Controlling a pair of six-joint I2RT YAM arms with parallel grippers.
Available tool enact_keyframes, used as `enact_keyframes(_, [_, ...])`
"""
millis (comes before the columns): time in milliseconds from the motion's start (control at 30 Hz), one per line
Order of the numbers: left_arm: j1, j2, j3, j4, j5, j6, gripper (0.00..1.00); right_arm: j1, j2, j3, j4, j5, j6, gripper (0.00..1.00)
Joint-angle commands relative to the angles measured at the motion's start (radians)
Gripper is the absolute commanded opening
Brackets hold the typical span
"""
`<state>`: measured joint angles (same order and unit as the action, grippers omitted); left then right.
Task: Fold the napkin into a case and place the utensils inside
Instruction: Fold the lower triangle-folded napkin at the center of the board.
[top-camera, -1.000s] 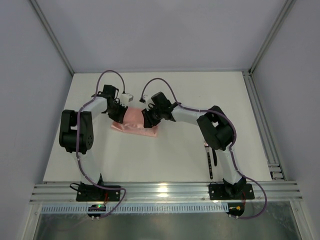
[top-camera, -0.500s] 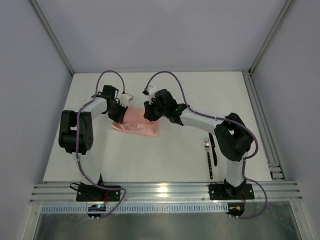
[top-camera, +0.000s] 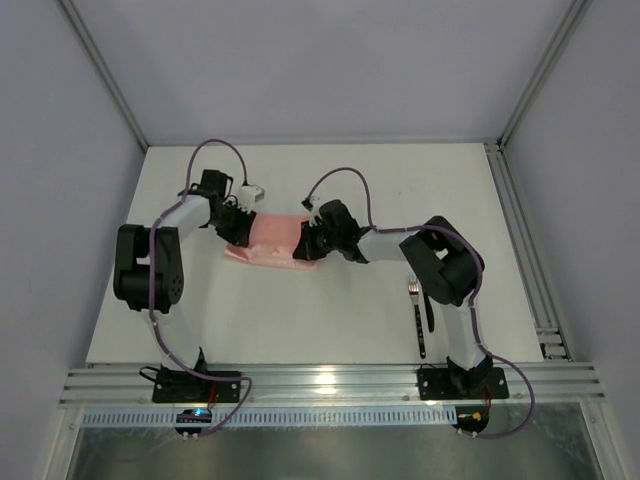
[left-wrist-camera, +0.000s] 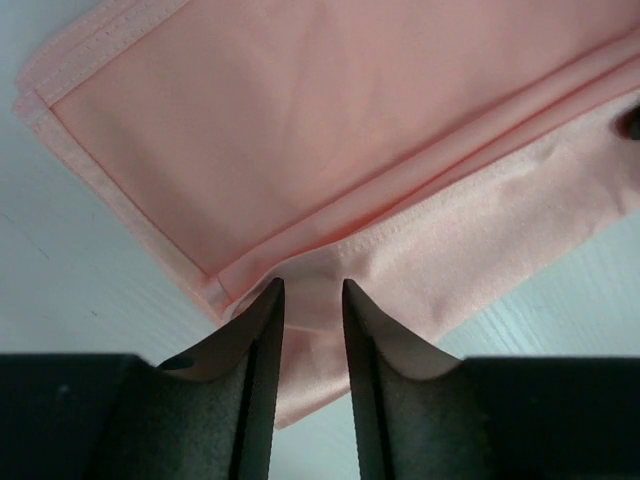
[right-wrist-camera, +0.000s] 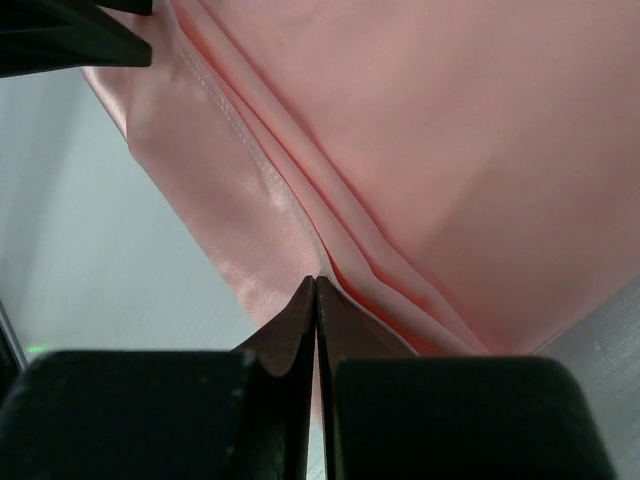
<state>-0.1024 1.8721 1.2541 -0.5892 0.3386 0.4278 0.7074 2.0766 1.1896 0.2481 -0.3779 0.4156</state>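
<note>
**Folded cloth at the fingertips**

The napkin (left-wrist-camera: 300, 120) lies folded in layers on the pale tabletop (left-wrist-camera: 80, 280), a stitched hem running along its 9 o'clock side and a long fold crossing from 3 o'clock down toward 6 o'clock. At 6 o'clock the left end effector (left-wrist-camera: 312, 290) shows its two dark fingers (left-wrist-camera: 262, 350) standing narrowly apart, with the napkin's lower layer filling the gap between them.

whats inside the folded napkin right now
Nothing shows sticking out of the napkin, but its folded layers hide whatever lies between them. The utensils lie uncovered on the table, well apart from the cloth, toward the near right.
</note>
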Motion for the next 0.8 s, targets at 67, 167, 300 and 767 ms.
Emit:
enact_keyframes(67, [0.044,-0.145,0.002,-0.032,0.145,0.003,0.39,-0.008,0.008,-0.031,0.016,-0.004,0.04,0.04])
enact_keyframes(167, [0.053,-0.195,-0.024,-0.069,0.146,0.028,0.41,-0.008,0.007,-0.021,-0.003,0.005,0.031,0.04])
enact_keyframes(300, [0.055,-0.212,-0.094,-0.073,0.067,0.061,0.21,-0.006,-0.007,-0.018,-0.007,0.008,0.022,0.04])
enact_keyframes(767, [0.055,-0.007,-0.131,0.006,-0.132,0.071,0.12,-0.008,-0.004,-0.016,-0.027,0.008,0.008,0.04])
